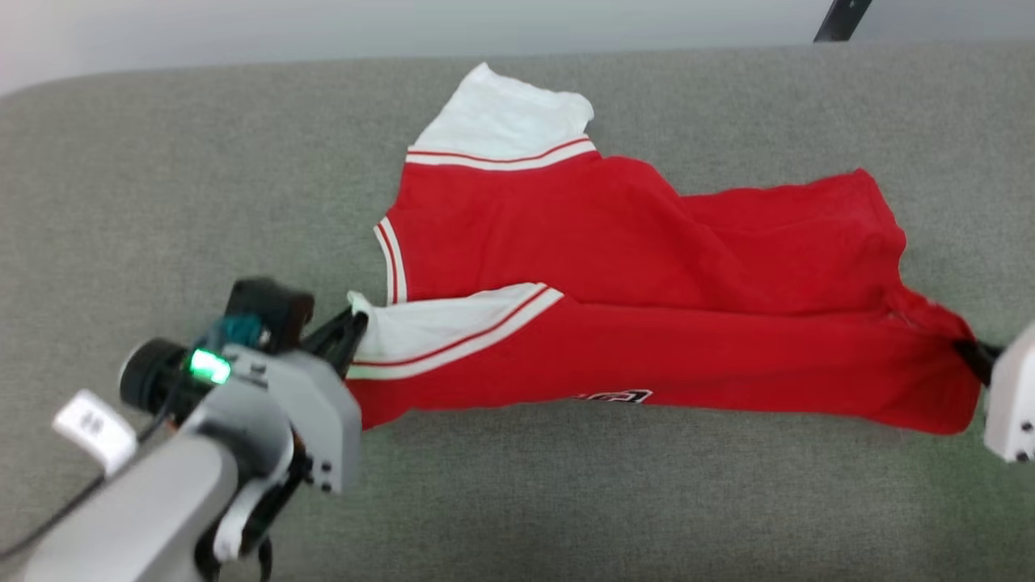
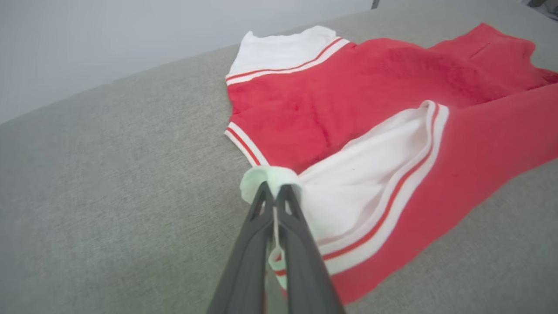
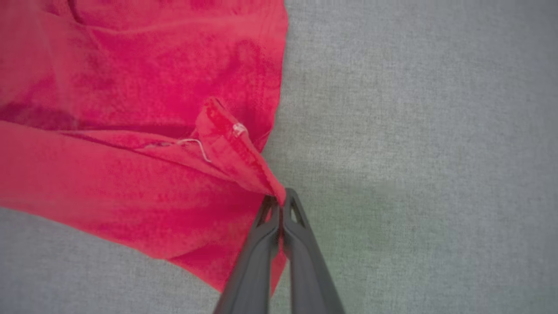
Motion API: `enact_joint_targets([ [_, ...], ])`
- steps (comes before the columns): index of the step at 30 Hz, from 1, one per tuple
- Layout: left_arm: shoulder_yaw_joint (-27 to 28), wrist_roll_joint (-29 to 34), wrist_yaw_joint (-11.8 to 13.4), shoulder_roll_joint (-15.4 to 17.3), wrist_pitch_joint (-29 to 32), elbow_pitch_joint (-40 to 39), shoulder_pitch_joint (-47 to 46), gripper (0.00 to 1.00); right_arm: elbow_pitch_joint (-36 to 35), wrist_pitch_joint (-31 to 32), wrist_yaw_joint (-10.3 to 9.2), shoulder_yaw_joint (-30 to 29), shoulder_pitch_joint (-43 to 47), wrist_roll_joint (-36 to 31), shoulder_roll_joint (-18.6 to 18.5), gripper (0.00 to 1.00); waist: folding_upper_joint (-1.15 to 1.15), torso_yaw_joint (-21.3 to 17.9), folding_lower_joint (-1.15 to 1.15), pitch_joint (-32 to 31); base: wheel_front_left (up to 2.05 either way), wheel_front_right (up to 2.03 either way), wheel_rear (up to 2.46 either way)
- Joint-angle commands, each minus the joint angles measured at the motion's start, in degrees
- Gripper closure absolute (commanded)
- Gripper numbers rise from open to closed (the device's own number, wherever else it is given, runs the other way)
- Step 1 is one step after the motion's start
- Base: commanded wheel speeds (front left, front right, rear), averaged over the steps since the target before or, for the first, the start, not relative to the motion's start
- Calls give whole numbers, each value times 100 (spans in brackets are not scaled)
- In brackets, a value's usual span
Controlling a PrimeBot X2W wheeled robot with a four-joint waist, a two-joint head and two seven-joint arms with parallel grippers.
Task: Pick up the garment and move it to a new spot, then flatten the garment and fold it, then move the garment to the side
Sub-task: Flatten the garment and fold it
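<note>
We're gripping the garment (image 1: pixel 647 267) at both ends: left gripper (image 2: pixel 274 192) is clamping its white sleeve, right gripper (image 3: pixel 281 203) its red hem, shirt lying across the tabletop (image 1: pixel 162 178).

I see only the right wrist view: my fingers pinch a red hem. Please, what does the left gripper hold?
Observer: The left gripper is shut on the tip of a white sleeve.
Operator: How does the shirt lie?
Observer: The shirt is stretched from the left gripper to the right gripper over the grey fabric surface, wrinkled in the middle.
Operator: And the second sleeve?
Observer: The other sleeve lies spread out at the far side.
</note>
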Motion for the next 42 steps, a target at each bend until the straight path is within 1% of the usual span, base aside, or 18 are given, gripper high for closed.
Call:
enact_joint_targets([
  [1, -8, -38, -82, -38, 47, 111, -106, 100, 72, -22, -9, 62, -120, -12, -16, 100, 0, -37, 0, 96, 0, 0, 0],
  [3, -23, -188, -280, -166, 222, 436, -361, 100, 277, -39, -9, 221, -334, -5, -32, 100, 0, -39, 0, 157, 0, 0, 0],
  [9, 22, -605, -659, -527, 665, 1333, -936, 100, 744, -146, -9, 722, -804, -16, -95, 100, 0, -38, 0, 344, 0, 0, 0],
  [13, 11, -749, -892, -658, 880, 1906, -1237, 100, 1053, -222, -9, 999, -1096, 37, -101, 100, 0, -56, 0, 475, 0, 0, 0],
  [19, -73, -973, -1133, -876, 1279, 2677, -1474, 100, 1513, -213, -9, 1365, -1438, 177, -89, 100, 0, -82, 0, 628, 0, 0, 0],
  [22, -155, -1101, -1190, -1006, 1561, 3017, -1504, 100, 1675, -197, -9, 1537, -1550, 319, -101, 100, 0, -79, 0, 668, 0, 0, 0],
  [25, -223, -1243, -1238, -1124, 1890, 3290, -1544, 100, 1818, -231, -9, 1632, -1638, 419, -124, 100, 0, -62, 0, 684, 0, 0, 0],
  [29, -300, -1451, -1180, -1276, 2457, 3589, -1604, 100, 1979, -306, -9, 1722, -1719, 496, -119, 100, 0, -41, 0, 689, 0, 0, 0],
  [35, -326, -1733, -960, -1423, 3271, 3885, -1850, 100, 2152, -371, -9, 1865, -1829, 538, -89, 100, 0, -29, 0, 707, 0, 0, 0],
  [40, -436, -1732, -715, -1444, 3832, 4022, -2063, 100, 2282, -459, -9, 1963, -1936, 599, -49, 100, 0, -37, 0, 713, 0, 0, 0],
  [42, -395, -1744, -657, -1474, 3819, 3988, -2169, 62, 2335, -482, -9, 2024, -1973, 582, -47, 100, 0, -38, 0, 706, 0, 0, 0],
])
